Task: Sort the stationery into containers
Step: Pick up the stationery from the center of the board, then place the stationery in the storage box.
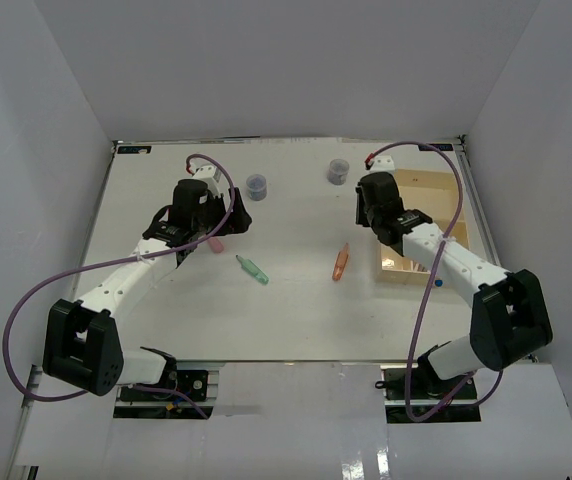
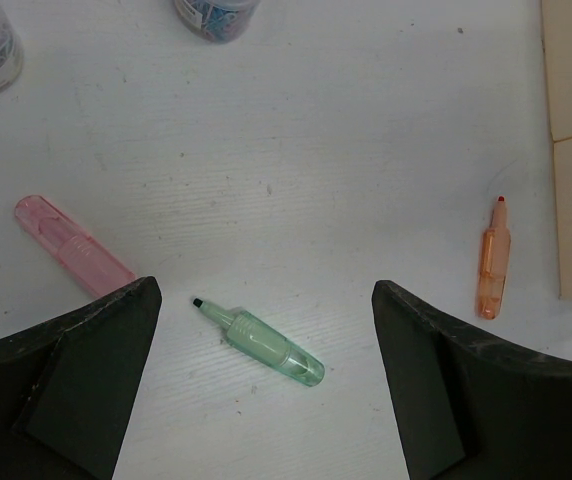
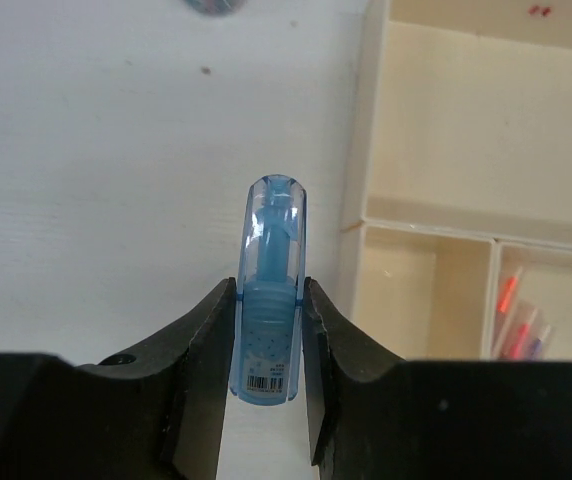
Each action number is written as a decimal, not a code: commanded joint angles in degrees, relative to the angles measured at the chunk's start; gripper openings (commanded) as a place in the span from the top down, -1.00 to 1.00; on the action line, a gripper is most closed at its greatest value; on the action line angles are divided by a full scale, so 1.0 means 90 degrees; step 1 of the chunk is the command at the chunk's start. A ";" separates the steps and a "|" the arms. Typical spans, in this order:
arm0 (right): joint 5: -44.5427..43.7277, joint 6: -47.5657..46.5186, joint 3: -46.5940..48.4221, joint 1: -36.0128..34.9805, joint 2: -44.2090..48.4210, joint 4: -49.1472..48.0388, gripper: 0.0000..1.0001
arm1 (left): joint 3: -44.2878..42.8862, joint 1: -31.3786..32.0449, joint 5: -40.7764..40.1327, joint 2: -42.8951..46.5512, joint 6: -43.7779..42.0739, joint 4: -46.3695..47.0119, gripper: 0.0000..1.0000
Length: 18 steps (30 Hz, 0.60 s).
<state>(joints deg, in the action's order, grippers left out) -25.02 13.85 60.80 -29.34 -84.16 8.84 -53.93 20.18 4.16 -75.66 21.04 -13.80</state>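
tray [image 1: 438, 196]: right side of table [image 1: 296, 315]
left pot [image 1: 257, 186], right pot [image 1: 338, 172]: far side, apart
mid-left marker [image 1: 252, 269]: centre, left of mid-right marker [image 1: 340, 262]
held marker [image 3: 268, 260]: in right gripper [image 3: 269, 295], just left of tray
tray pens [image 3: 519, 325]: in small compartment

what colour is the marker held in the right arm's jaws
The marker is translucent blue, with a barcode label near one end; it shows best in the right wrist view.

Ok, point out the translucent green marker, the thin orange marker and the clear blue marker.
translucent green marker [image 2: 271, 350]: left wrist view, middle of barrel.
thin orange marker [image 2: 491, 268]: left wrist view, middle of barrel.
clear blue marker [image 3: 271, 240]: right wrist view, its cap end.
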 commanded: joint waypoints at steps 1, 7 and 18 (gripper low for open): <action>0.0191 -0.0513 -0.0563 0.0310 0.0375 0.0063 0.40 | -0.0062 -0.0045 0.0094 -0.0001 0.0045 -0.0058 -0.96; 0.0416 -0.0562 -0.1246 0.0809 0.0718 -0.0015 0.38 | -0.0062 -0.0045 0.0123 -0.0041 0.0045 -0.0058 -0.96; 0.0738 -0.0699 -0.1813 0.1317 0.0806 -0.0318 0.23 | -0.0062 -0.0045 0.0055 -0.0109 0.0055 -0.0068 -0.96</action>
<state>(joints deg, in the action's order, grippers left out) -19.18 8.73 45.04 -18.26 -77.95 8.84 -53.93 20.03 4.54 -76.82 21.06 -14.17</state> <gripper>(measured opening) 0.376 0.978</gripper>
